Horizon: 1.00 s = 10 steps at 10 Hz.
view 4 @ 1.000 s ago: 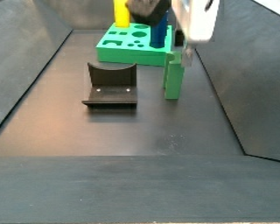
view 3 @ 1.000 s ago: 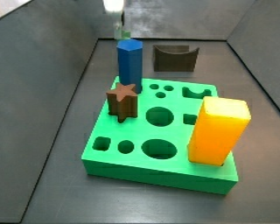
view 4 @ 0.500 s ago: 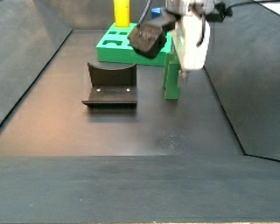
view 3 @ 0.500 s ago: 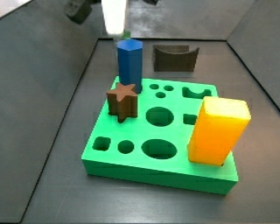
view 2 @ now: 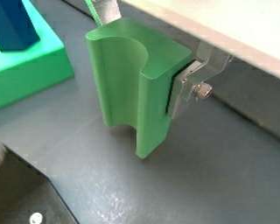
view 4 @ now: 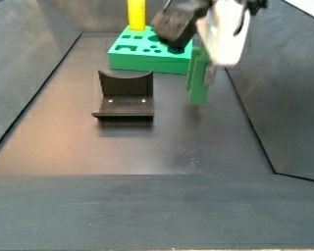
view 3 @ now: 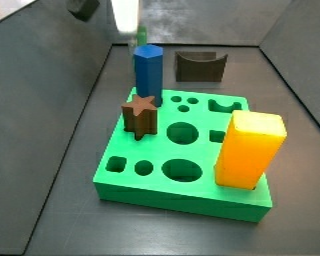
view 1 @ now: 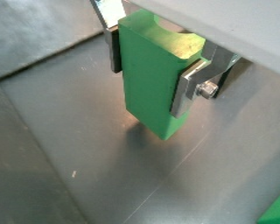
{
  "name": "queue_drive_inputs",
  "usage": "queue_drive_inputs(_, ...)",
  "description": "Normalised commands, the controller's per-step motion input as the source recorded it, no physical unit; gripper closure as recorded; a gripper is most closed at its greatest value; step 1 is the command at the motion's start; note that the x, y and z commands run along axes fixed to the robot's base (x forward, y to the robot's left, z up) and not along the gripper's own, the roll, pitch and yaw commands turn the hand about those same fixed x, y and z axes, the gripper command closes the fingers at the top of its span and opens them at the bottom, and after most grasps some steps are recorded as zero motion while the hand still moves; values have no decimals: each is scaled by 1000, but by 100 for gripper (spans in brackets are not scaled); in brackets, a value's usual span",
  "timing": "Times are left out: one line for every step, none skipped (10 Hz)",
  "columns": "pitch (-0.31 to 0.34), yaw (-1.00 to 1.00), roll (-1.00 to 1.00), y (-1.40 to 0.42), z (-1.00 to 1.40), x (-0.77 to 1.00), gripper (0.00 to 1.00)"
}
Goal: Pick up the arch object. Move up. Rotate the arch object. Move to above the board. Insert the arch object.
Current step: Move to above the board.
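Because motion blurs the arm in both side views, shows the gripper only as a white and dark smear above the floor, just beside the board, and as a pale patch cut off by the picture edge behind the blue peg. Cannot make out the fingers there. Hides the arch object in that side view almost fully behind the blue peg and the blur. Appears in both wrist views much clearer: two flat silver fingers pressed against opposite faces of the arch object, a bright green upright block with a half-round groove at its upper end. Sits closed on this piece, with the gripper around its upper half and the lower half hanging free below. Shows the same grasp with the gripper and the arch object, the groove running down one face. Cannot tell for sure whether the lower end touches the dark floor or hangs just above it; a soft shadow lies under it. Hangs in a side view as a green bar beside the board and well apart from the fixture. Leaves only a corner of the board in a wrist view. Carries on the board a brown star block and a yellow block.
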Motion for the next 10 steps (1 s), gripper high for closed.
queue_drive_inputs(17,50,74,-31,1000,-157,100)
queue_drive_inputs(36,35,67,-31,1000,-151,100)
queue_drive_inputs(39,28,61,-31,1000,-146,100)
queue_drive_inputs(40,23,56,-31,1000,-143,100)
queue_drive_inputs(36,21,51,-31,1000,-139,100)
queue_drive_inputs(35,20,46,-31,1000,-135,100)
queue_drive_inputs(30,19,39,-31,1000,-131,100)
queue_drive_inputs(29,17,33,-31,1000,-125,100)
queue_drive_inputs(31,16,25,-31,1000,-118,100)
queue_drive_inputs(40,15,18,-31,1000,-113,100)
